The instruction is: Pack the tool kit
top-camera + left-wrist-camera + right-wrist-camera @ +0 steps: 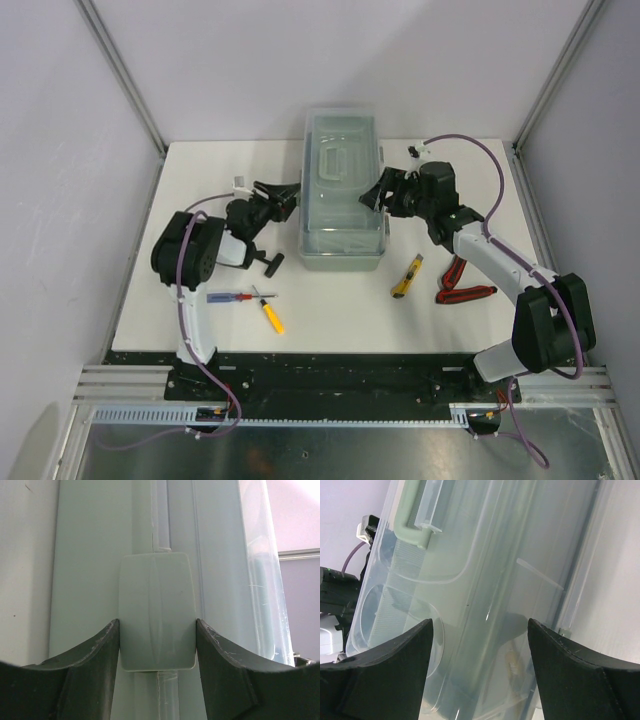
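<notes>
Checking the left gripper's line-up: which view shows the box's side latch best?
Left wrist: the latch fills mid-frame between the left gripper's fingers. The top view shows only the box with that gripper at its left side; the latch is too small to tell. The right wrist view shows the lid and handle, no latch.

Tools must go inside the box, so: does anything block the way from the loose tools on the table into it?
Yes. The clear lid lies shut over the tool kit box, so the knife, pliers and screwdrivers cannot enter. The jaws of the left gripper clasp its side latch.
</notes>
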Available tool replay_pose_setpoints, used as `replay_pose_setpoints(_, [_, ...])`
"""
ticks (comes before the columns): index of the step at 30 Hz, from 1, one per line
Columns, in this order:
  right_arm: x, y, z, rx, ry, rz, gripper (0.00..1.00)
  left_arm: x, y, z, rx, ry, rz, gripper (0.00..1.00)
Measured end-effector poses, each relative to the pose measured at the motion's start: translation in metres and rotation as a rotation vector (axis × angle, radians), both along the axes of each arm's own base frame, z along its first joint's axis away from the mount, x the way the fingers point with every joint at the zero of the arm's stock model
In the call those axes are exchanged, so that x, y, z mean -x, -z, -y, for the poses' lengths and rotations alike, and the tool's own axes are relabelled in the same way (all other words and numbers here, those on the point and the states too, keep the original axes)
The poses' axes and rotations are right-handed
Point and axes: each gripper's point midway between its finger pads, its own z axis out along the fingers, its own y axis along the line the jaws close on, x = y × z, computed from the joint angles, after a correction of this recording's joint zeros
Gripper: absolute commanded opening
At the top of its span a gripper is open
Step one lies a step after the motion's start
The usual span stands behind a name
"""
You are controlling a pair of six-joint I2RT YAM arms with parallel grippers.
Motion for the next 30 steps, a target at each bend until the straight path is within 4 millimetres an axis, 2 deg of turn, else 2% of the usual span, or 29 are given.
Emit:
replay_pose_setpoints(14, [-0.001,0.001,-0.001,0.003,0.003,0.003,0.77,0.003,-0.003,-0.006,-0.116,-0.004,0.072,0.00])
replay_pose_setpoints(17, [-0.001,0.001,-0.001,0.003,0.004,0.003,0.77,0.004,-0.004,-0.007,-0.145,-0.006,0.092,0.03])
replay_pose_setpoints(23, [-0.001,0.001,-0.002,0.003,0.003,0.004,0.77,0.007,-0.013,-0.010,-0.216,-0.007,0.125,0.46])
replay_pose_setpoints(30, [-0.002,0.000,-0.003,0.003,0.002,0.008,0.77,0.013,-0.012,-0.014,-0.253,-0.022,0.141,0.82])
